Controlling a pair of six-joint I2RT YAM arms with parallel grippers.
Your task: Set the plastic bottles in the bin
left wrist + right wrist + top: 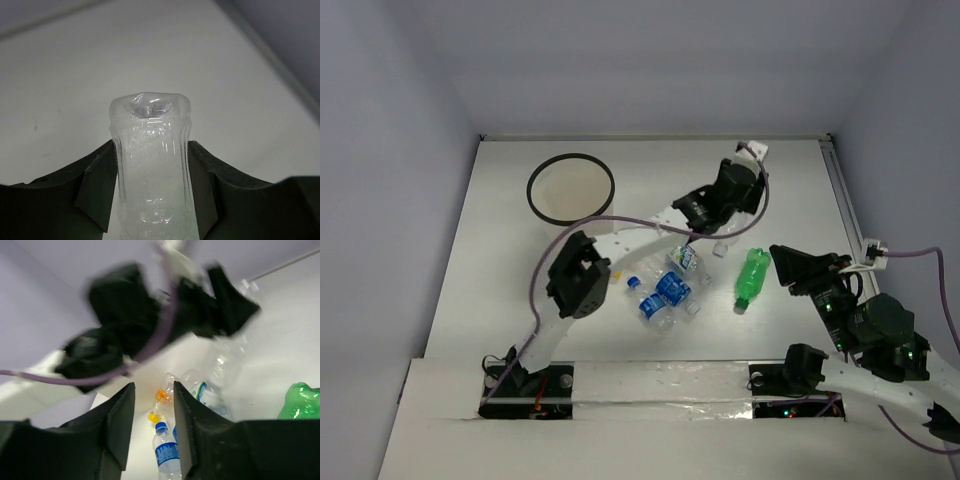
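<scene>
Clear, crumpled plastic is filling the left wrist view: a clear bottle (152, 165) is sitting clamped between the fingers of the left gripper (152, 195), its base pointing away over the bare table (60, 90). In the right wrist view the same bottle is hanging below that gripper, apparently off the surface. The step in hand is therefore judged to be the carry of one bottle, with the grasp made and the drop not yet done.

In the top view the bin (530, 190) is standing at about 9 o'clock from the left wrist, well apart from it, and no bottle is showing inside it. The next move is calling for a swing toward 9 o'clock until the bottle is hanging inside the black rim, then a release. The plastic looks soft, so only a gentle, steady hold is needed on the way.

The right gripper (154, 435) is hovering with its fingers a little apart and nothing between them, and the green bottle (751, 276) is lying near it at its 9 o'clock. The blue-labelled bottles (665, 290) are lying clustered at about 6 o'clock from the left wrist.
</scene>
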